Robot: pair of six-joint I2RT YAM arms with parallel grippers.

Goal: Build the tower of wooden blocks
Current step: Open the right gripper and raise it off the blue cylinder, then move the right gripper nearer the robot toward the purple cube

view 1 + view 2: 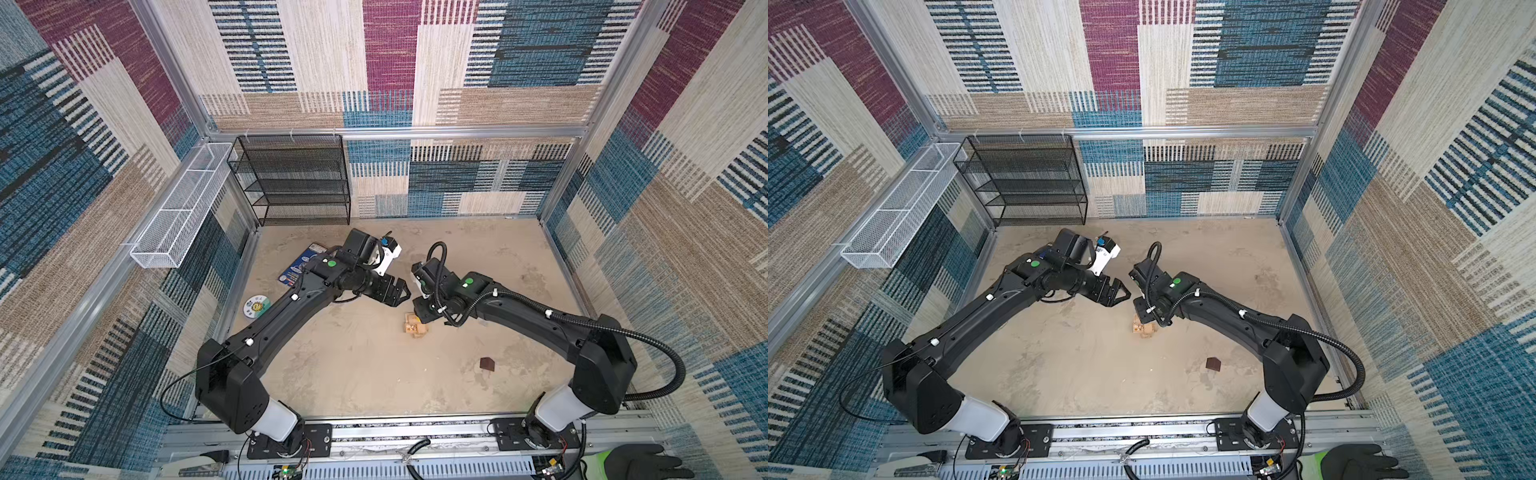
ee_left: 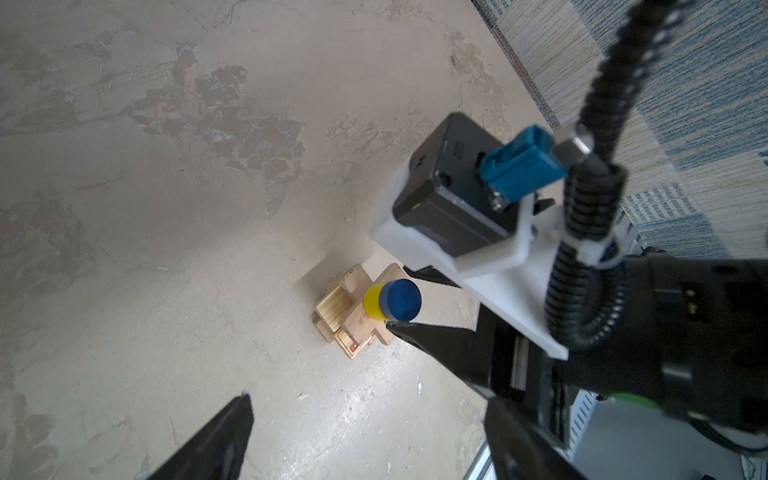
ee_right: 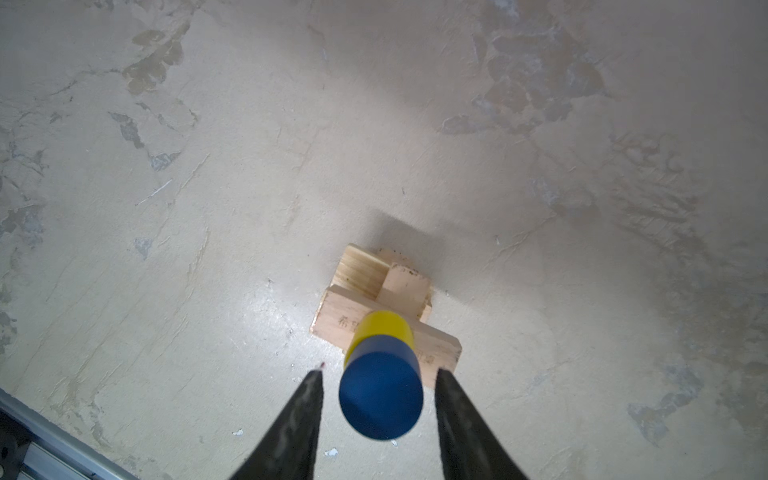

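Watching my right claw [image 3: 380, 370] stand open around the blue disc [image 3: 380, 395].
In a top view, my left claw [image 1: 404, 291] gapes wide beside the tower [image 1: 413, 328], mid tabletop [image 1: 353, 374]; the dark-brown piece [image 1: 487, 364] lies well apart. Left wrist view: the disc caps the yellow cylinder [image 2: 372, 302] on crossed bars [image 2: 345, 307]. Right wrist view: fingers [image 3: 299, 415] flank the disc, gaps on both sides.
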